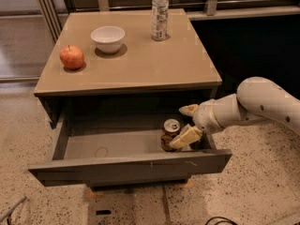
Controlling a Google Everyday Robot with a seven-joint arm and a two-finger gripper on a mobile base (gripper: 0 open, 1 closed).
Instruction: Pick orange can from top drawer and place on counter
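The orange can [169, 133] stands upright at the right end of the open top drawer [126, 167], its silver top showing. My gripper [186, 124] reaches in from the right on a white arm. It is open: one cream finger [189, 109] sits behind and to the right of the can, the other [185, 138] lies against the can's front right side. The can rests on the drawer floor. The tan counter [140, 64] lies above the drawer.
On the counter stand a red apple [71, 57] at the left, a white bowl [108, 39] behind it, and a clear plastic bottle [160, 14] at the back. The white arm [262, 104] hangs over the floor to the right of the cabinet.
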